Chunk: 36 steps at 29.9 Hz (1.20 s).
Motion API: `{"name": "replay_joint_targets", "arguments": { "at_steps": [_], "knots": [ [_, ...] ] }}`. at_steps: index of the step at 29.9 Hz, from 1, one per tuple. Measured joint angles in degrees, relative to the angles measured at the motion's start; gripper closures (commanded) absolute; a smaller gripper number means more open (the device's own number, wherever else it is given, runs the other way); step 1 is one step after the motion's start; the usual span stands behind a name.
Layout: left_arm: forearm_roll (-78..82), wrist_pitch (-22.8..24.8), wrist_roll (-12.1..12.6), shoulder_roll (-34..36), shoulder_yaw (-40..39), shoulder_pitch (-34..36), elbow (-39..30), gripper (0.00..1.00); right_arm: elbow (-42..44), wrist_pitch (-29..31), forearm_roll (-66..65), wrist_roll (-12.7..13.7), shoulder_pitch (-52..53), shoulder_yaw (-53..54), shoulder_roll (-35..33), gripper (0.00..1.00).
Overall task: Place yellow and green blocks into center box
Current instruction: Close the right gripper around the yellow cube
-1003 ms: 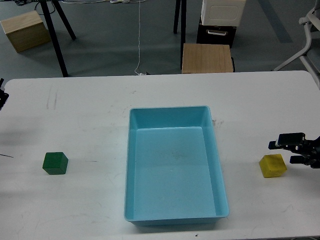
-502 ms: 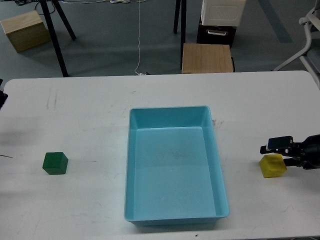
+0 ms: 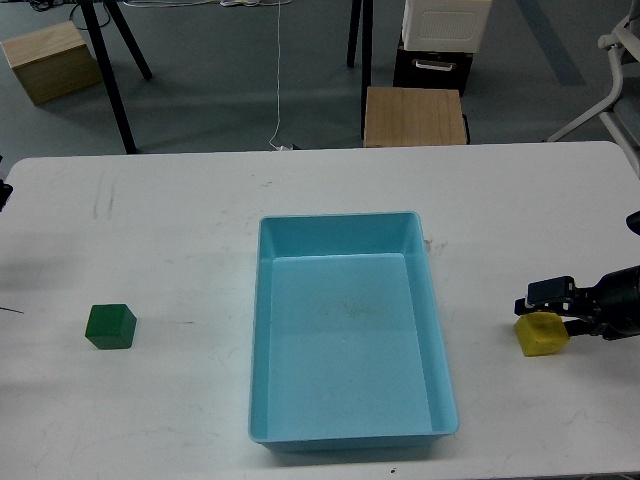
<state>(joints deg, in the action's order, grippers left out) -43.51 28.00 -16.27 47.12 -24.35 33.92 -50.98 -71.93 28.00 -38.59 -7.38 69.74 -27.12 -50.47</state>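
White table (image 3: 200,220), grey floor beyond: right hand (image 3: 548,305), fingers apart, straddling the yellow block (image 3: 541,335) right of the empty blue box (image 3: 345,232); should settle squarely before closing; green block (image 3: 110,326) sits far left; left hand not seen.

Right arm: enters from the right edge, low over the table, reaching leftward.
Right gripper (image 3: 548,305): fingers spread, one dark finger (image 3: 545,292) at the upper side of the yellow block (image 3: 541,336) (whether it touches cannot be told).
Left arm: only a dark sliver at the left edge; its gripper is out of sight.
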Motion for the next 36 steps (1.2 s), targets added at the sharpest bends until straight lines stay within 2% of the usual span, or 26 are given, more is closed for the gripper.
{"name": "replay_joint_targets", "arguments": {
  "at_steps": [13,16,18,20,22,23,29,36],
  "knots": [
    [0.0,0.0,-0.1,-0.1,-0.1,0.3,0.0,0.0,0.2,0.0,-0.1,-0.3,0.1,-1.6,0.1,0.03],
    [0.0,0.0,-0.1,-0.3,-0.1,0.3,0.0,0.0,0.2,0.0,-0.1,-0.4,0.1,-1.7,0.1,0.06],
    [0.0,0.0,-0.1,-0.3,-0.1,0.3,0.1,0.0,0.2,0.0,-0.1,-0.5,0.0,-1.7,0.1,0.15],
    [0.0,0.0,-0.1,-0.4,-0.1,0.3,0.1,0.0,0.2,0.0,0.0,-0.6,0.0,-1.8,0.1,0.19],
    [0.0,0.0,-0.1,-0.4,-0.2,0.3,0.1,0.0,0.1,0.0,0.0,-0.7,0.0,-1.8,0.1,0.29],
    [0.0,0.0,-0.1,-0.4,-0.2,0.3,0.1,0.0,0.1,0.0,0.0,-0.7,0.0,-1.8,0.1,0.3],
    [-0.1,0.0,-0.1,-0.4,-0.2,0.4,0.3,0.0,0.0,0.0,-0.1,-0.7,-0.1,-3.0,0.2,0.3],
    [-0.1,0.0,-0.1,-0.4,-0.2,0.4,0.3,0.0,0.0,0.0,-0.1,-0.7,-0.1,-3.6,0.5,0.23]
  ]
}}
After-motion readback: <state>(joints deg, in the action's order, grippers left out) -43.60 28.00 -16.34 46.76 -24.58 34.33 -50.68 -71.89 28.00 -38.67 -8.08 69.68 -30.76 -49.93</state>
